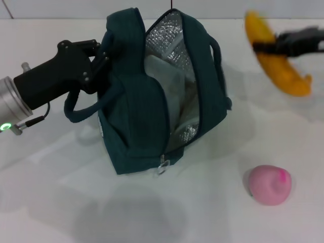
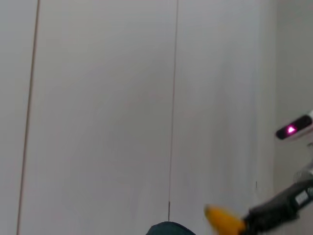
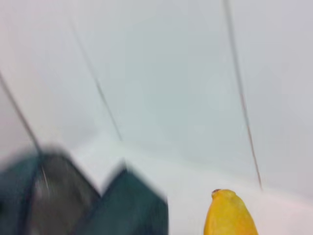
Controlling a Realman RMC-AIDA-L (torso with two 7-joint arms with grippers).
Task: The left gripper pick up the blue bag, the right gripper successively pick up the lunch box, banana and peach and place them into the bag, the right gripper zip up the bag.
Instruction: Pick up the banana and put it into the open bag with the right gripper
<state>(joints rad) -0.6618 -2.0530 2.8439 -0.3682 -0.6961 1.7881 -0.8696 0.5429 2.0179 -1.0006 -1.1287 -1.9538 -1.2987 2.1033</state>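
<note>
— Jaws, both grippers: entry, please.

— Right gripper [image 1: 263, 46]: jaws clamped on the banana [image 1: 276, 55], held in the air to the right of the bag [image 1: 162, 91], above the table [image 1: 50, 202]. Left gripper [image 1: 98, 61]: jaws closed on the bag's left side, by the handle [image 1: 76, 114].

— Bag?

— One, dark blue-green, standing on the table, zip undone, mouth wide open. Silver foil lining [image 1: 174, 43] shows inside, and a pale box [image 1: 169, 91] lies in the bag. A metal zip pull [image 1: 163, 164] hangs at the near end.

— Peach?

— One, pink [image 1: 270, 185], on the table, near right of the bag, well apart from both grippers.

— Wrist views?

— Left wrist: the bag's top edge [image 2: 168, 227], the banana's tip [image 2: 222, 221], the far gripper on it [image 2: 281, 208] — a pink light beyond. Right wrist: banana end [image 3: 230, 213] and the blurred open bag [image 3: 73, 196].

— Labels, writing?

— None legible on any item.
</note>
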